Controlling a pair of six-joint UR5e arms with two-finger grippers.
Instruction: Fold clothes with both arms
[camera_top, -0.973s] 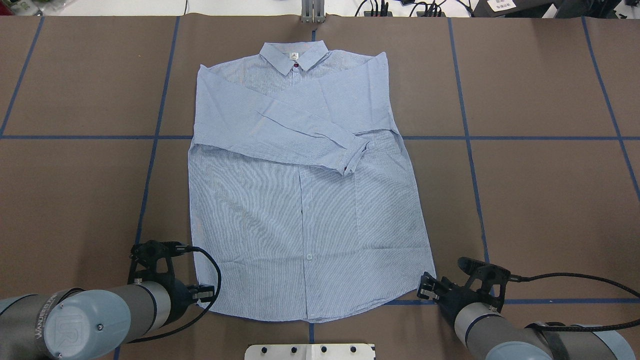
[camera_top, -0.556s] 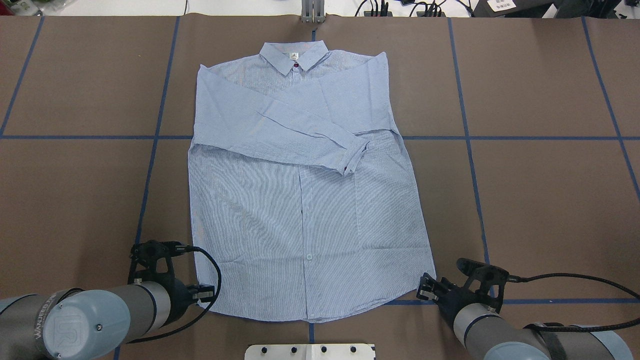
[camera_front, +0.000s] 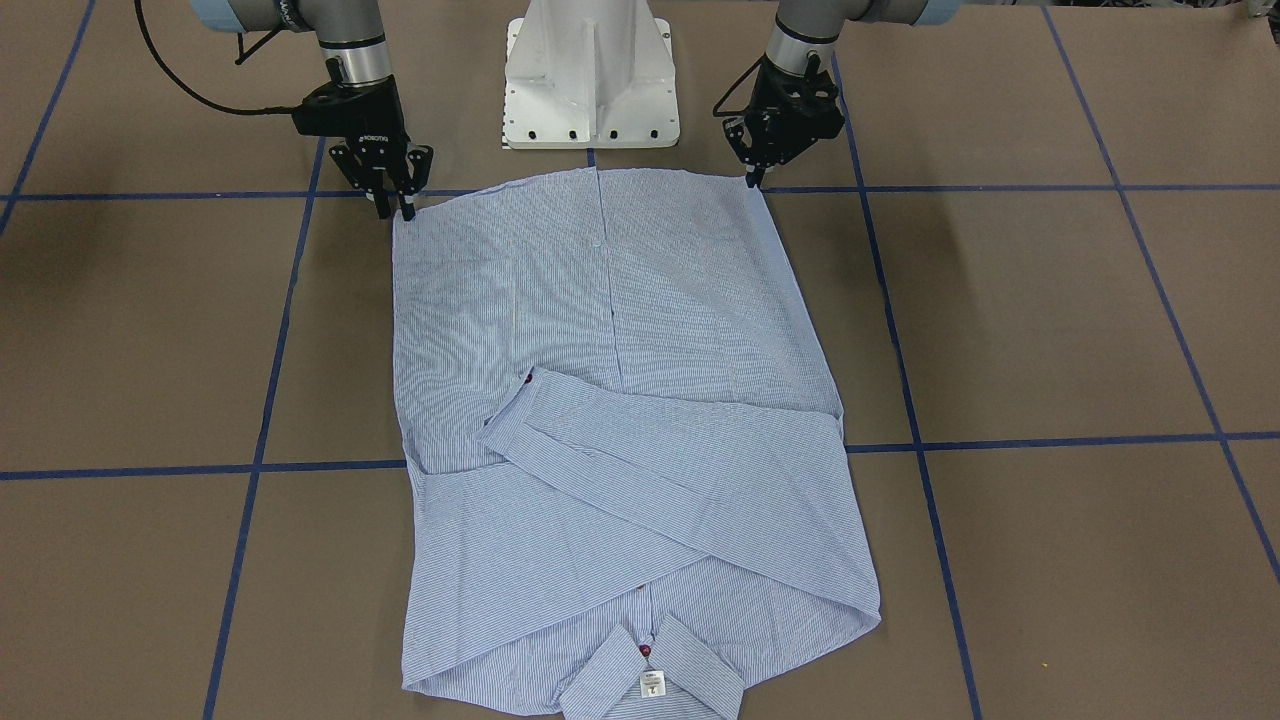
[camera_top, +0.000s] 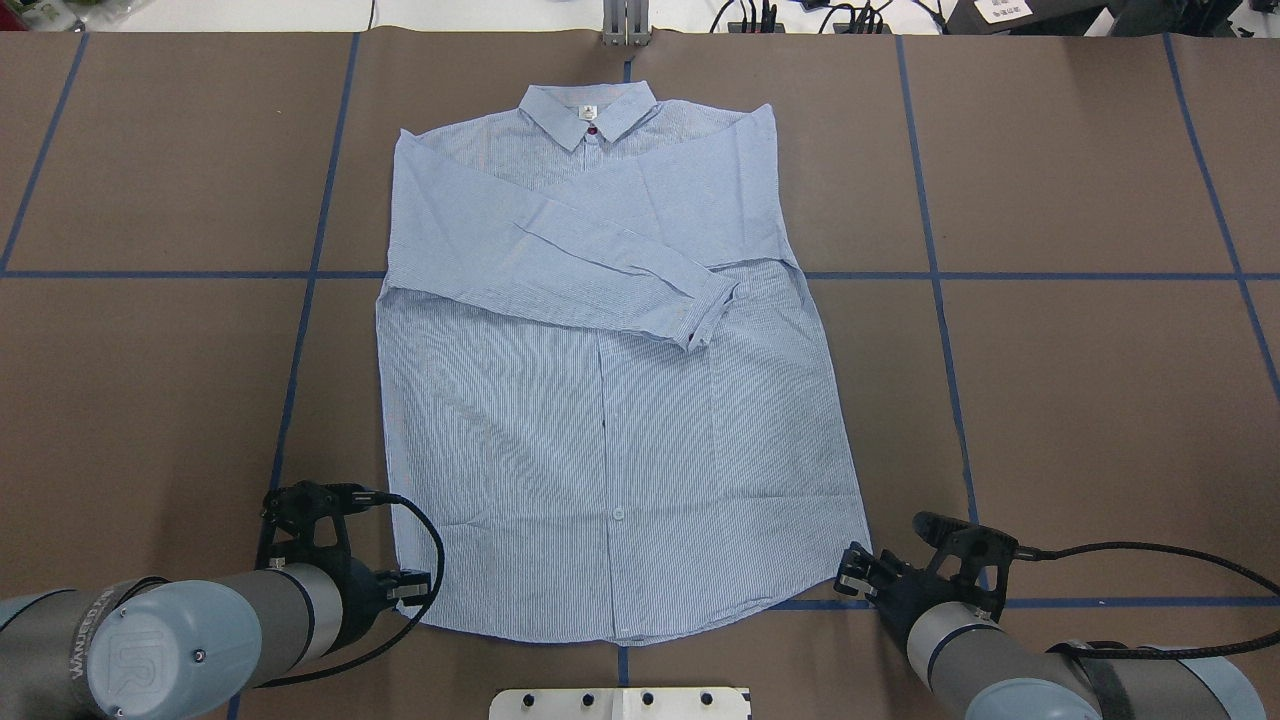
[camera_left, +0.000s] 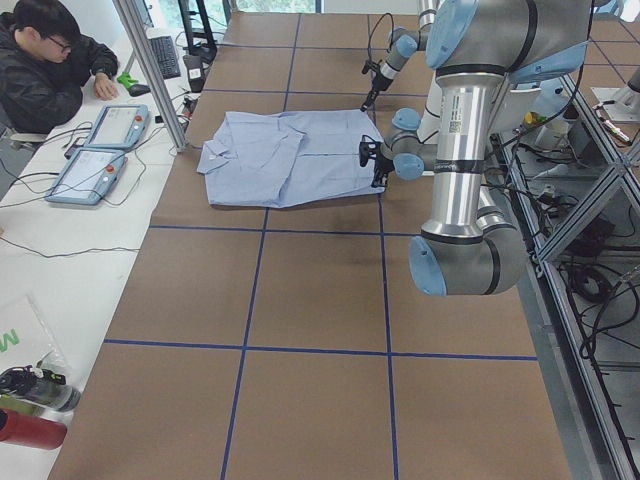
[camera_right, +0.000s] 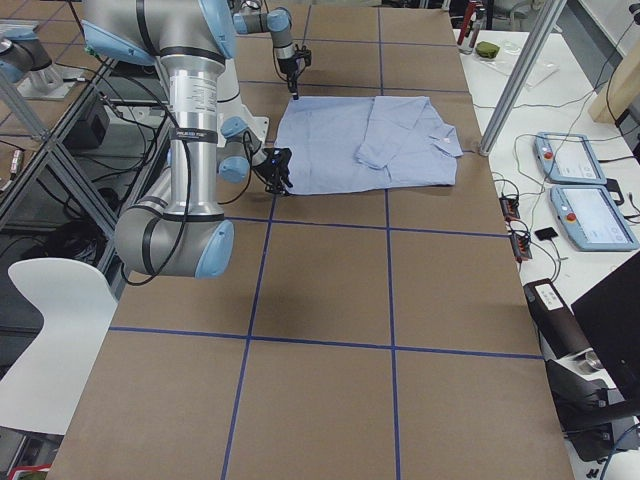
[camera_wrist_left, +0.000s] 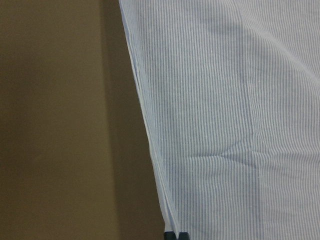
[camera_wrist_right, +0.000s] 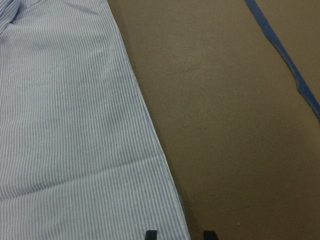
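At the shirt (camera_top: 620, 400) hem: left end effector (camera_top: 427, 587) tight on it, right end effector (camera_top: 846, 578) agape.

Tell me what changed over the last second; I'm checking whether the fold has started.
Nothing visibly changed. The shirt lies flat with its sleeves crossed over the chest, and the left gripper and right gripper sit at its near hem corners as before.

Brown table (camera_top: 1100, 400), blue tape grid (camera_top: 1100, 276)
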